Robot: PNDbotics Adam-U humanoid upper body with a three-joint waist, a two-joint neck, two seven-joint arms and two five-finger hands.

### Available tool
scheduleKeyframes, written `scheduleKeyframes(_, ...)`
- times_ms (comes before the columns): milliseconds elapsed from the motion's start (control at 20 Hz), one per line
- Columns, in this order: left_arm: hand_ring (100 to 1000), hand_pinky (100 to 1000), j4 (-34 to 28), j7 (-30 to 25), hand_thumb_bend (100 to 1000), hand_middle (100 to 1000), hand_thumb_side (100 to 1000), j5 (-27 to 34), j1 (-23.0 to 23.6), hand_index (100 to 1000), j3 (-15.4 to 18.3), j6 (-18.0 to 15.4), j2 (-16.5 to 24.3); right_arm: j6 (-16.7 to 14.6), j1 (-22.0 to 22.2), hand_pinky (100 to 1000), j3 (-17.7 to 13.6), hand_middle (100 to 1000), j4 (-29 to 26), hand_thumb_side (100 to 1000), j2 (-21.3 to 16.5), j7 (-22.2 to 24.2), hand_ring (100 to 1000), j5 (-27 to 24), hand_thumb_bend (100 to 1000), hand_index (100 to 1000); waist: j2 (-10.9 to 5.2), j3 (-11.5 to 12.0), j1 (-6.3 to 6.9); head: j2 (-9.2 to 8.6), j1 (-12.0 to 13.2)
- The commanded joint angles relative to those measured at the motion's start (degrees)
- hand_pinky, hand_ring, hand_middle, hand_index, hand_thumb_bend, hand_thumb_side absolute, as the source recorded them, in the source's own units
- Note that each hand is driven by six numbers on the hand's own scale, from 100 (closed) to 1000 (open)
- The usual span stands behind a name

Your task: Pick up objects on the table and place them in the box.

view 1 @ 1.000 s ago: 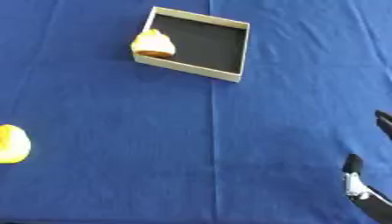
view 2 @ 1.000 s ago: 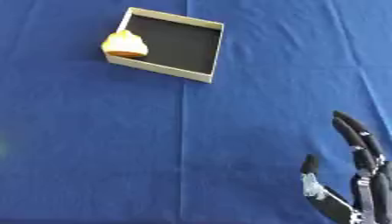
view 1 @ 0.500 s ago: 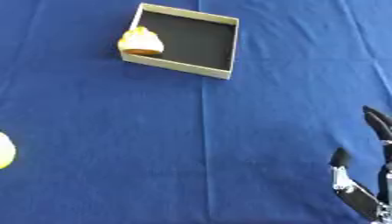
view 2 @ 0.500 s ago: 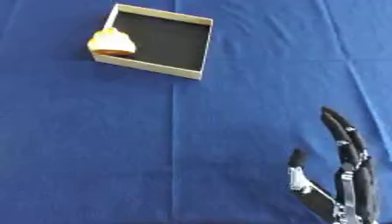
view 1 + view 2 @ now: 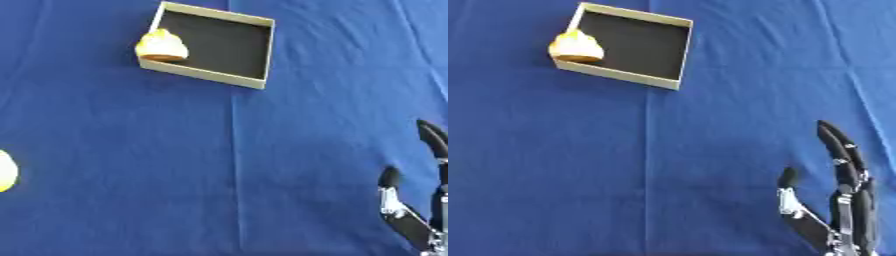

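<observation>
You have a matt blue cloth (image 5: 262,165), faintly creased, over the table. The box (image 5: 214,76) looks like pale cardboard with a matt black floor. Your right hand (image 5: 842,210) is glossy black plastic with silver metal.

The box (image 5: 213,46) sits on the table (image 5: 262,150) toward eleven o'clock from the middle. A rounded object (image 5: 161,46) lies in the box at its nine o'clock wall. A second object (image 5: 5,171) lies at the table's eight o'clock edge. The right hand (image 5: 837,210) rises at five o'clock, well apart from the box.
</observation>
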Motion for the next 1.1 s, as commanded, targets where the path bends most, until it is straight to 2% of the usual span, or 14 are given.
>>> scheduleKeyframes(50, 930, 894, 2.4, 1.8, 524, 861, 100, -1.6, -0.2, 974, -0.4, 2.2, 0.3, -3.2, -0.2, 809, 0.4, 860, -0.6, 651, 0.2, -4.4, 870, -0.8, 100, 930, -0.69, -0.1, 0.15, -0.42, 0.8)
scheduleKeyframes(150, 925, 898, 3.7, 3.2, 491, 856, 100, -1.7, -0.4, 973, -1.6, 3.3, -0.5, -2.8, -0.4, 809, 0.5, 859, -0.6, 653, 0.4, -4.4, 869, -1.2, 100, 930, -0.55, -0.3, 0.13, -0.53, 1.5)
scheduleKeyframes(200, 920, 906, 4.1, 3.7, 440, 852, 115, -1.6, -0.6, 971, -2.1, 3.4, -0.9, -2.7, -0.5, 809, 0.6, 856, -0.6, 654, 0.5, -4.4, 868, -1.3, 100, 929, -0.48, -0.4, 0.10, -0.57, 1.7)
scheduleKeyframes(300, 914, 911, 4.5, 4.1, 395, 848, 127, -0.6, -1.2, 970, -3.0, 3.4, -1.9, -2.4, -0.7, 808, 0.7, 855, -0.6, 655, 0.7, -4.4, 867, -1.6, 100, 929, -0.34, -0.5, 0.01, -0.64, 1.9)
scheduleKeyframes(700, 895, 910, 5.9, 4.0, 319, 821, 127, 1.0, -3.4, 945, -4.5, 3.8, -3.9, -1.3, -1.3, 807, 1.1, 855, -0.6, 662, 1.4, -4.4, 866, -2.9, 100, 936, 0.21, -0.7, -0.12, -1.00, 2.2)
scheduleKeyframes(850, 855, 893, 6.2, 2.8, 316, 769, 145, 0.7, -3.6, 909, -4.9, 3.7, -4.0, -0.9, -1.5, 807, 1.1, 856, -0.6, 663, 1.6, -4.4, 866, -3.5, 100, 939, 0.45, -0.8, -0.14, -1.07, 2.3)
scheduleKeyframes(1000, 779, 852, 6.4, 1.5, 303, 685, 100, 0.0, -3.6, 855, -4.9, 4.1, -3.9, -0.6, -1.6, 807, 0.9, 856, -0.6, 665, 1.8, -4.4, 866, -4.1, 100, 939, 0.62, -0.7, -0.14, -1.05, 2.4)
scheduleKeyframes(1100, 734, 828, 6.5, 1.2, 295, 637, 100, -0.2, -3.6, 829, -4.7, 4.5, -4.0, -0.4, -1.6, 807, 0.9, 856, -0.6, 668, 2.0, -4.4, 865, -4.4, 100, 940, 0.67, -0.7, -0.14, -1.01, 2.4)
